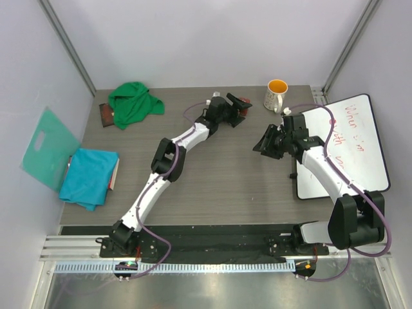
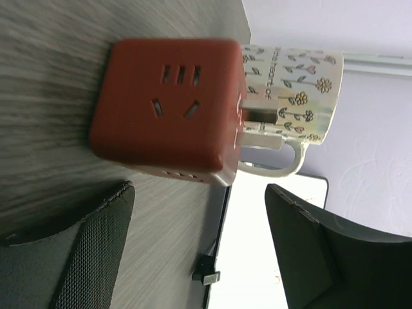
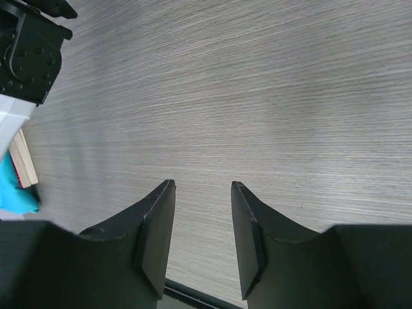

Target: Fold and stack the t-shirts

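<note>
Jaws of the left gripper (image 2: 199,193) stand wide, holding nothing; I see a red socket cube (image 2: 170,109) just ahead of them, a flowered mug (image 2: 296,84) behind it. The right gripper (image 3: 203,187) is parted and empty over the table (image 3: 257,96). Well left of both lie the crumpled green t-shirt (image 1: 133,103) and the teal-blue t-shirt (image 1: 89,177).

The crumpled t-shirt (image 1: 134,103) is a plain bright green; the folded t-shirt (image 1: 89,177) is a plain teal-blue; the flat board (image 1: 46,148) beside it is a paler, see-through teal. The table (image 1: 219,187) is grey with fine wood-grain streaks; the power-socket cube (image 2: 170,109) is brick red; the mug (image 2: 293,84) is cream, printed with small dark flowers and hearts, and orange inside. The whiteboard (image 1: 344,148) is white, black-edged, with red writing; the left arm (image 1: 145,196) and right arm (image 1: 325,170) are white with black joints and purple cables.
</note>
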Controlling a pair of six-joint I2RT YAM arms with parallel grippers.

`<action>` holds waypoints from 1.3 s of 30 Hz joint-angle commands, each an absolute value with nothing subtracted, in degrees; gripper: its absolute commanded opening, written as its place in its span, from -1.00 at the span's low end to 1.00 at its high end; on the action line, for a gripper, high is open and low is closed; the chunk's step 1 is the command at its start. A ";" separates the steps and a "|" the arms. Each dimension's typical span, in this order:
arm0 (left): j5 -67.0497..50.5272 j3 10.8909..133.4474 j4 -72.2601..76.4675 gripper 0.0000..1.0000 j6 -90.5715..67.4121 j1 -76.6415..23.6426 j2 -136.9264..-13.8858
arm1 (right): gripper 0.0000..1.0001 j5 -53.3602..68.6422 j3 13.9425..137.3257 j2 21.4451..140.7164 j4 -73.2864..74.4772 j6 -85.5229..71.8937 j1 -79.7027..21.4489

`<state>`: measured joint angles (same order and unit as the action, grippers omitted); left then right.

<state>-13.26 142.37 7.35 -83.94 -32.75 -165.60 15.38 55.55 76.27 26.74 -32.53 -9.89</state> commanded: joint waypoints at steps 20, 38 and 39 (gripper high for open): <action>-10.12 138.41 -2.72 0.66 -75.67 -30.59 -162.75 | -0.09 16.96 52.12 75.15 25.84 -34.54 -9.67; -0.44 149.68 13.09 0.65 -86.66 -35.59 -172.97 | -0.09 14.41 49.93 69.87 34.01 -34.54 -9.58; 1.21 148.63 13.70 0.62 -86.75 -36.03 -172.97 | -0.09 14.41 49.83 69.70 34.10 -34.63 -9.49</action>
<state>-3.79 148.99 10.72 -84.60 -33.56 -170.28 15.00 50.74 71.88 33.21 -33.58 -9.89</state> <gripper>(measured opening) 0.825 0.457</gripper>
